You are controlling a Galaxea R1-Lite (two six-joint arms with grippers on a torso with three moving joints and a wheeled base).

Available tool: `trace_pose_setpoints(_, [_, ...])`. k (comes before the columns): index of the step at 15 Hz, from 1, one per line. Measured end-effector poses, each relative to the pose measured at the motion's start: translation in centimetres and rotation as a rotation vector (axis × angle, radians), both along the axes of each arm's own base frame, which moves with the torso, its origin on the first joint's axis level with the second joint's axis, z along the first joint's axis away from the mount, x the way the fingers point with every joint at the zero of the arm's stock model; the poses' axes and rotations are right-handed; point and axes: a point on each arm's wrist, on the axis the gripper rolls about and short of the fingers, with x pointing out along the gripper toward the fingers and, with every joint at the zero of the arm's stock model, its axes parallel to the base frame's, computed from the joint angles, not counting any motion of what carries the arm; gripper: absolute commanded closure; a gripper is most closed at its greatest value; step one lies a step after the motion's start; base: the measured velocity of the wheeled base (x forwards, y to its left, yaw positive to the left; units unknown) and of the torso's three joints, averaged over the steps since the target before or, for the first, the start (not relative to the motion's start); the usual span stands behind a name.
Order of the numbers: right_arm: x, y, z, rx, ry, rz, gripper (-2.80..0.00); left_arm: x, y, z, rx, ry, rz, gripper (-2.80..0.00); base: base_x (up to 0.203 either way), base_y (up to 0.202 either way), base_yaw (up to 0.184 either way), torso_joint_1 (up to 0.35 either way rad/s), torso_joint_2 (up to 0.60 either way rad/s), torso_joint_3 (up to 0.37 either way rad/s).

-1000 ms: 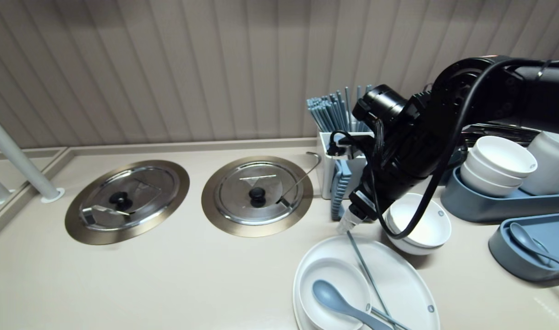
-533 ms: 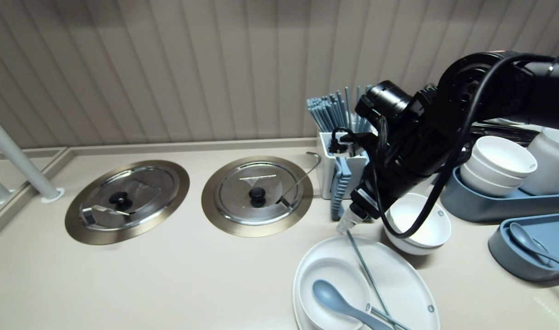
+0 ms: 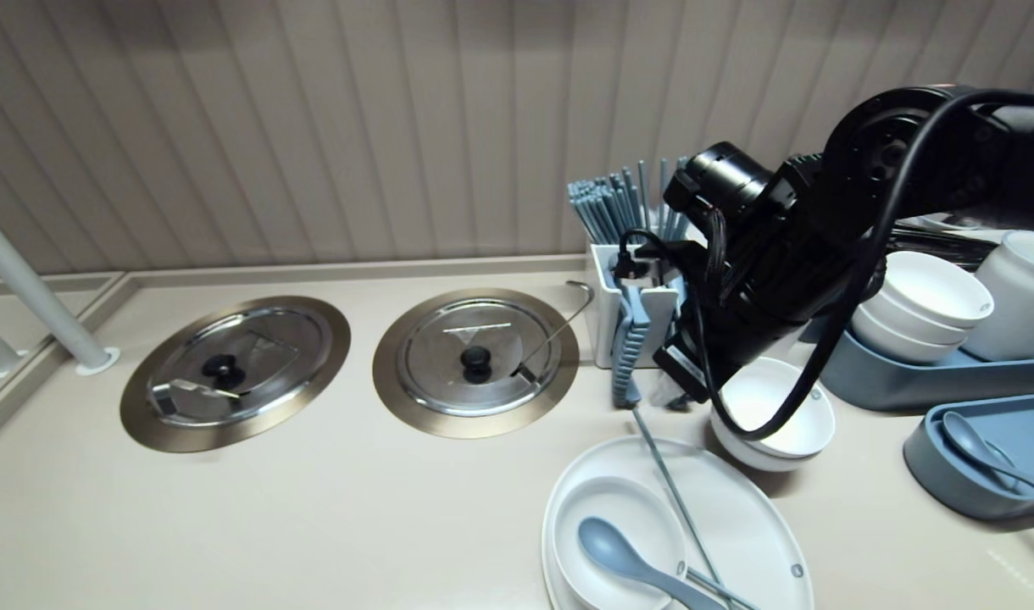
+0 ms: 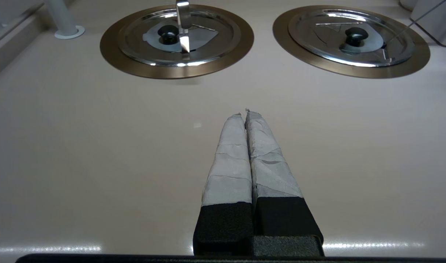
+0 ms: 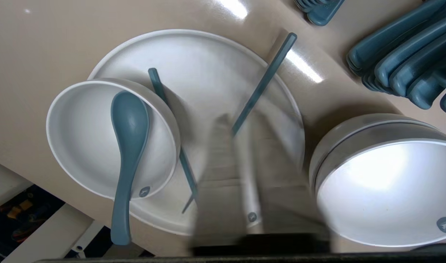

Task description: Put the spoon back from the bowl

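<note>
Chopstick (image 3: 667, 483) lies slanted across plate (image 3: 742, 508), its far end poking past the far rim. Right gripper (image 3: 657, 400) hangs low over that end, fingers closed; whether they pinch it is blurred. White bowl (image 3: 780, 415) sits just right. Left gripper (image 4: 245, 113) is pressed shut, holding nothing, over counter (image 4: 98, 146).

Head view looks down; right wrist nearer, sharing plate (image 3: 746, 508).

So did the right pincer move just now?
Yes. The right pincer has moved only slightly, staying by the far rim of the white plate, and its fingers have come together over the chopstick.
</note>
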Motion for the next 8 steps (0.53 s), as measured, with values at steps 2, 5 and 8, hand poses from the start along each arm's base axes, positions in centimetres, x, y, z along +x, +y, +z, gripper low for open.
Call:
trace_pose_setpoints(2, [-0.4, 0.0, 0.4, 0.009, -0.006, 0.007, 0.0, 0.0, 0.0, 0.0, 0.0, 0.0, 0.0, 0.0, 0.0, 0.0, 0.0, 0.0, 0.0, 0.0])
trace_pose_setpoints(5, [-0.9, -0.3, 1.1, 0.02, -0.022, 0.01, 0.0, 0.0, 0.0, 0.0, 0.001, 0.0, 0.0, 0.0, 0.0, 0.0, 0.0, 0.0, 0.0, 0.0])
trace_pose_setpoints(8, [-1.6, -0.4, 1.6, 0.025, -0.031, 0.018, 0.0, 0.0, 0.0, 0.0, 0.0, 0.0, 0.0, 0.0, 0.0, 0.0, 0.0, 0.0, 0.0, 0.0])
